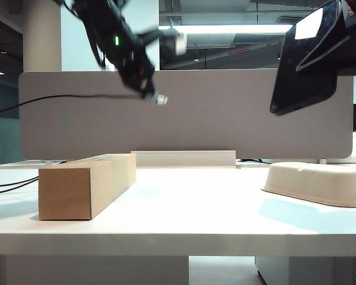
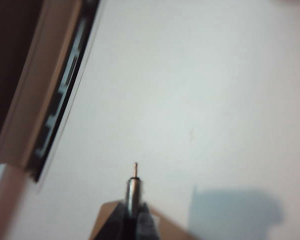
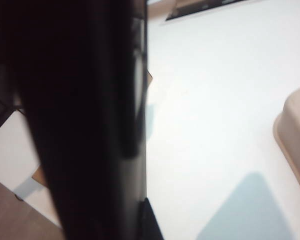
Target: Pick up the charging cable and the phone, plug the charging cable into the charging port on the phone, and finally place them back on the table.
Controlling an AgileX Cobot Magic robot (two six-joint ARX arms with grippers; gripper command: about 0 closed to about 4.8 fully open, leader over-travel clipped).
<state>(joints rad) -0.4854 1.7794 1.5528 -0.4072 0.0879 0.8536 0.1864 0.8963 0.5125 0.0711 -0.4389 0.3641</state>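
Closest to the lens in the right wrist view, the phone (image 3: 85, 115) fills much of the left half of the frame as a dark, blurred slab, and in the exterior view it hangs tilted at the upper right, high above the table (image 1: 190, 208), with the right gripper (image 1: 344, 41) clenched on its upper end. Its lower short edge, where the charging port should sit, points down and toward the middle, though the port itself is too small to make out. Well apart from it, at the upper left of the exterior view, the left gripper (image 1: 149, 92) has its fingers clenched on the charging cable (image 1: 77, 97) just behind the plug tip (image 1: 161, 100), which sticks out toward the phone; the cable trails off to the left edge. In the left wrist view the silvery plug (image 2: 133, 187) juts from between the fingers, blurred. Judged from here, the main risk is misalignment: the plug looks level while the phone's edge is slanted, so a straight approach could strike the casing beside the port and push the phone askew in its hold. A thin plug pinched near its end may also twist between the fingers on contact. Slack cable dragging over the cardboard box (image 1: 86, 184) could tug the plug off line, and a dropped phone would fall near the pale tray (image 1: 320, 184).
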